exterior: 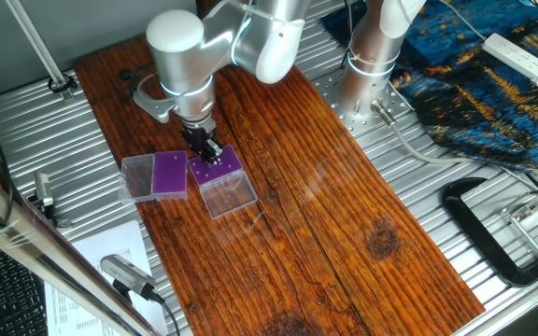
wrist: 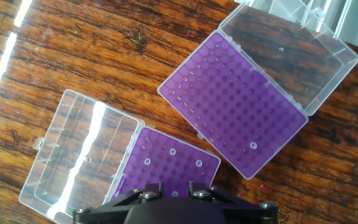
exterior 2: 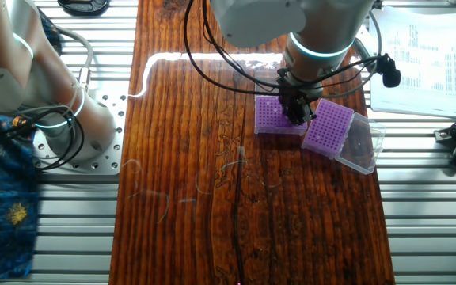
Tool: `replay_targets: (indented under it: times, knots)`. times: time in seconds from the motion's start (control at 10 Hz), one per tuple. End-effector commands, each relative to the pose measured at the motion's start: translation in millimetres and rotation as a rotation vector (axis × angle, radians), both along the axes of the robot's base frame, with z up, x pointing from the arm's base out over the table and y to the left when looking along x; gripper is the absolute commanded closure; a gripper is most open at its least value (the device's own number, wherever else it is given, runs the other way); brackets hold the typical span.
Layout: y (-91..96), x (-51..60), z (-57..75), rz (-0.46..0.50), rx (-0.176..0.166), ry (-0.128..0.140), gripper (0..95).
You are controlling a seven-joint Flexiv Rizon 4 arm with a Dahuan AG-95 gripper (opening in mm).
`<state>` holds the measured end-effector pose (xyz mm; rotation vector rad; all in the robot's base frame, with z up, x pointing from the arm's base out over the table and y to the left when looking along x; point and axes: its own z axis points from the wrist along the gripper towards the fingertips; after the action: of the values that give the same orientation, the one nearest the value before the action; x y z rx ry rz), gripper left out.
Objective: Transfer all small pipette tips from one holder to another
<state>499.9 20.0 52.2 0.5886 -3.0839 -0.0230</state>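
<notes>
At least four tiny whitish plastic pipette tips (wrist: 171, 151), judged light, stiff, slippery and best pinched at their upper collars, sit in the lighter-purple boxy rack (wrist: 179, 175) beneath the black two-finger pincer (exterior: 211, 149), whose jaw spacing cannot be told, while the flatter purple rack (wrist: 229, 106) and clear open lids (wrist: 73, 155) flank it.

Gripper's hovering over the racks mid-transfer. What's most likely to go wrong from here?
Two risks, as I judge it. The gripper is far bigger than the small pipette tips in the darker rack, so a slightly off descent may knock a tip. The lighter rack sits close by with no visible clamp, so a nudge might shift either rack and spoil the alignment.
</notes>
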Motion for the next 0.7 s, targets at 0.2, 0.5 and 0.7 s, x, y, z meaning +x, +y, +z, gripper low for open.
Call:
replay_targets:
  times: [0.2, 0.5, 0.7]
  knots:
    - [0.2, -0.9, 0.7, 0.0, 0.0, 0.0, 76.0]
    - [0.5, -1.6, -0.5, -0.002, -0.001, -0.001, 76.0]
    - [0.7, -1.6, -0.9, -0.004, -0.008, -0.001, 76.0]
